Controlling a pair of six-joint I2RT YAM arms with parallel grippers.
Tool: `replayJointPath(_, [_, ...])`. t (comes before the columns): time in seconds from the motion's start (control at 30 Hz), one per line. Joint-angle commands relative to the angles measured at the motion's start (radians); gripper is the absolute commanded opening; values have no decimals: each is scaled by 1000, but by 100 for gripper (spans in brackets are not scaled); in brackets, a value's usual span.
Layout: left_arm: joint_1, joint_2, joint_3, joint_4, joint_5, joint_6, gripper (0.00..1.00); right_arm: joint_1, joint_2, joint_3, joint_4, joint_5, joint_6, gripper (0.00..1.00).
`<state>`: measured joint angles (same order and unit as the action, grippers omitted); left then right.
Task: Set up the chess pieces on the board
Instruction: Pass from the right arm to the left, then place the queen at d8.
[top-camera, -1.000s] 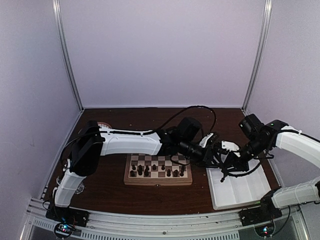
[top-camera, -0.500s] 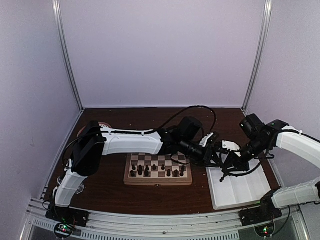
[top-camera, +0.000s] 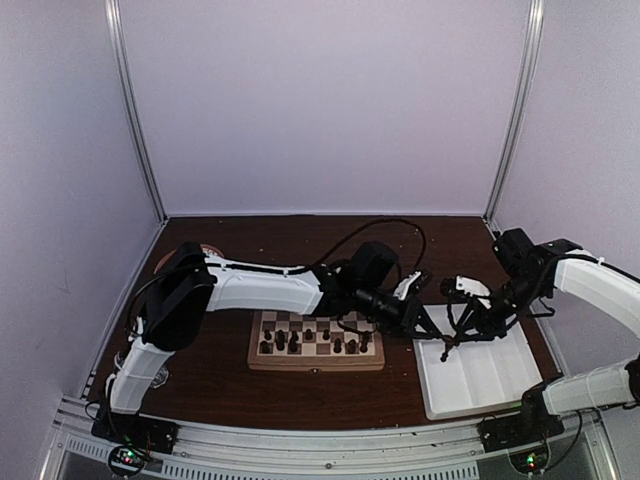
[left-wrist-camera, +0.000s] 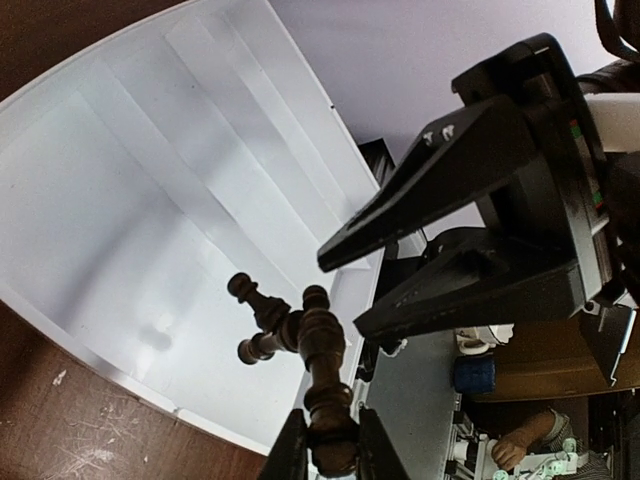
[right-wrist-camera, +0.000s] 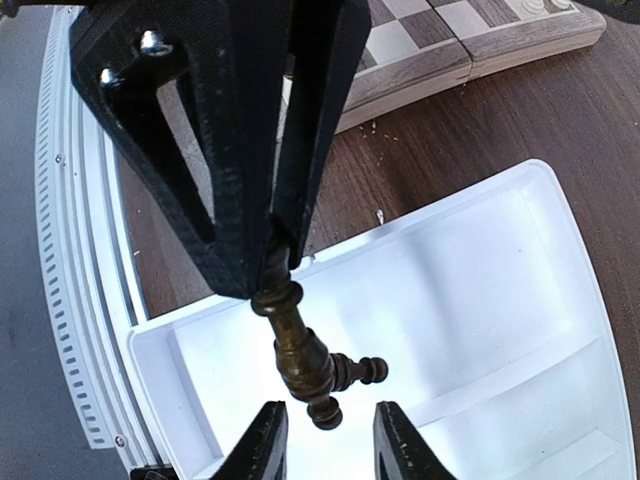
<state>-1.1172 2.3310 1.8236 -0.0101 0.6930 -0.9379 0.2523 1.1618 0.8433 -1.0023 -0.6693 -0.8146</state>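
Observation:
My left gripper (left-wrist-camera: 330, 425) is shut on the base of a dark brown chess piece (left-wrist-camera: 322, 350), holding it above the white tray (left-wrist-camera: 150, 150). A smaller dark piece (left-wrist-camera: 250, 300) sticks out sideways from it. In the right wrist view the held piece (right-wrist-camera: 300, 350) hangs from the left fingers (right-wrist-camera: 250, 150), its tip between the fingers of my open right gripper (right-wrist-camera: 325, 410), which do not touch it. In the top view both grippers, left (top-camera: 425, 318) and right (top-camera: 455, 335), meet over the tray's far end (top-camera: 475, 375). The board (top-camera: 316, 340) holds several dark pieces on its middle and near rows.
The board's corner (right-wrist-camera: 420, 60) lies beyond the tray's edge in the right wrist view. The metal front rail (right-wrist-camera: 70, 250) runs along the near table edge. A round object (top-camera: 205, 250) lies at the back left. Frame posts stand at the back corners.
The left gripper with its piece has shifted slightly nearer and lower over the tray. The right arm has drawn back a little to the right.

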Motion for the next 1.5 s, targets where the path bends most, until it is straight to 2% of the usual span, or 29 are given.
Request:
replayJointPath(0.0, [10, -62, -48, 94, 12, -19, 0, -13, 6, -16, -51, -37, -69, 35])
replayJointPath(0.13, [16, -67, -77, 140, 22, -36, 0, -13, -2, -19, -115, -46, -142, 38])
replayJointPath(0.27, [17, -73, -84, 165, 42, -30, 0, -13, -21, -25, -163, -76, -208, 49])
replayJointPath(0.37, [17, -82, -91, 194, 60, -30, 0, -13, -21, -35, -143, -70, -216, 52])
replayJointPath(0.83, [17, -84, -113, 310, 112, -105, 0, -13, 25, -25, -35, -119, -154, 50])
replayJointPath(0.93, [17, -83, -116, 314, 111, -112, 0, -13, 27, -20, -26, -122, -139, 37])
replayJointPath(1.07, [18, -85, -119, 314, 112, -113, 0, -13, 21, -22, -32, -117, -138, 11])
replayJointPath(1.13, [19, -91, -122, 303, 112, -107, 0, -13, 20, -25, -39, -106, -141, 4])
replayJointPath(1.27, [34, -132, -153, 257, 89, -70, 0, -16, 12, -33, -47, -93, -142, 0])
replayJointPath(1.47, [60, -202, -179, 80, 53, 43, 0, -18, 14, -41, -42, -87, -141, 0])
